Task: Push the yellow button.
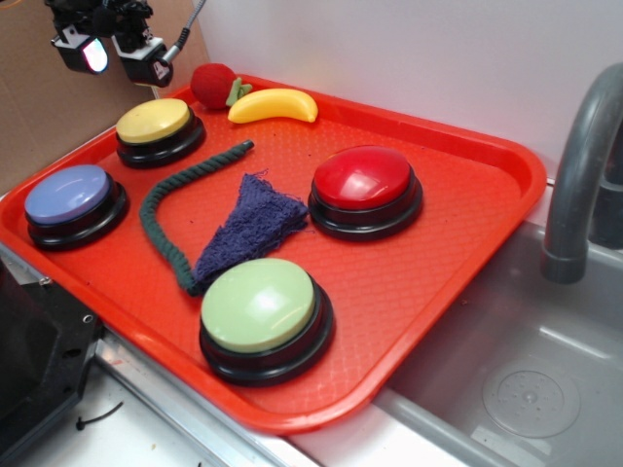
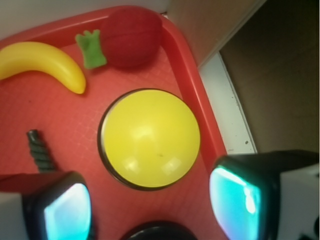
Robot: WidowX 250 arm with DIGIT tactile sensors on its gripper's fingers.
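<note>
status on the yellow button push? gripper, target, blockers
Gripper open, hovering above the tray's back-left corner, touching nothing. Round glossy yellow button on black base untouched, below the fingers. Yellow toy banana and red toy strawberry behind it, apart; path clear.

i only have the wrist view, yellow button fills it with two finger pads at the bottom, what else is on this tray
Observer: Three more buttons. A blue button sits next to the yellow button, a red button sits toward the sink side, and a pale green button sits at the near edge.
Operator: is the end effector touching yellow
Observer: No. The exterior view shows the end effector above the tray's back left corner, clear of the cap.
Operator: anything loose nearby
Observer: A dark green rope curves across the tray, its far end reaching toward the yellow button, and a purple knit cloth lies at the middle.
</note>
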